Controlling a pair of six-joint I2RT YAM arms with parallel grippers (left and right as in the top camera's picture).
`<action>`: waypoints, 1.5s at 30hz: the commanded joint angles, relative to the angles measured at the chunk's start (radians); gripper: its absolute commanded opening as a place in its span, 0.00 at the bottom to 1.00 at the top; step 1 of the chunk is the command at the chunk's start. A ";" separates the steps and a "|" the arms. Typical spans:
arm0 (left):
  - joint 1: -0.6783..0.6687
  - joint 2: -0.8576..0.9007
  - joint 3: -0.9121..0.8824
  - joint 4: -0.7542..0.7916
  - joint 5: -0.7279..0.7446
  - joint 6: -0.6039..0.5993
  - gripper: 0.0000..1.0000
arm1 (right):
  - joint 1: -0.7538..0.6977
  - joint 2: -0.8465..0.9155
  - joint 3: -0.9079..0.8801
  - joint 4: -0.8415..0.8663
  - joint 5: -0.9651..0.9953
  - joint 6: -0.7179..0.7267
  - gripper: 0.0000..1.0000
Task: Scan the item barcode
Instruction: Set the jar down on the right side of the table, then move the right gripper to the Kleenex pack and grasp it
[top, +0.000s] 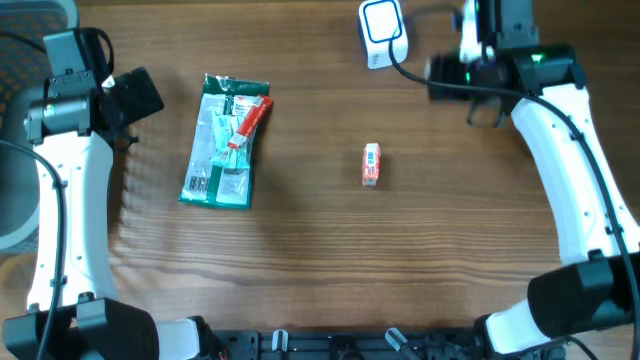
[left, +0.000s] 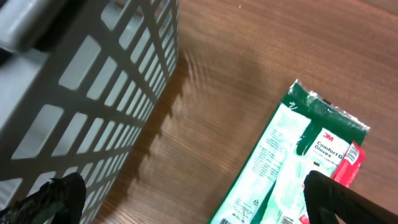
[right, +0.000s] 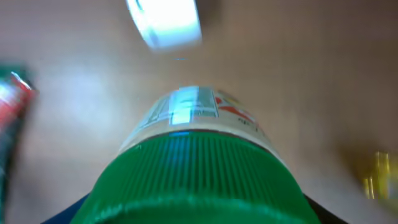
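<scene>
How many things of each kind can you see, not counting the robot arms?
Glove pack: 1
Small orange box: 1
White scanner: 1
Green-capped bottle: 1
Grey basket: 1
Red packet: 1
Yellow object: 1
Total: 7

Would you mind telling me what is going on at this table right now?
The right pincer holds a green-capped bottle close to the white scanner at the table's far edge, apparently presenting it for a scan. The left pincer hangs open beside the glove pack, holding nothing. A small orange packet lies alone mid-table.
</scene>
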 joint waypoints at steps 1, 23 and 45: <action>0.009 -0.013 0.013 0.003 -0.009 -0.009 1.00 | -0.051 0.019 -0.146 -0.009 0.024 0.013 0.40; 0.009 -0.013 0.013 0.003 -0.009 -0.009 1.00 | -0.261 0.018 -0.438 0.250 0.094 0.032 1.00; 0.009 -0.013 0.013 0.003 -0.009 -0.009 1.00 | 0.089 0.025 -0.557 0.492 -0.280 0.236 0.04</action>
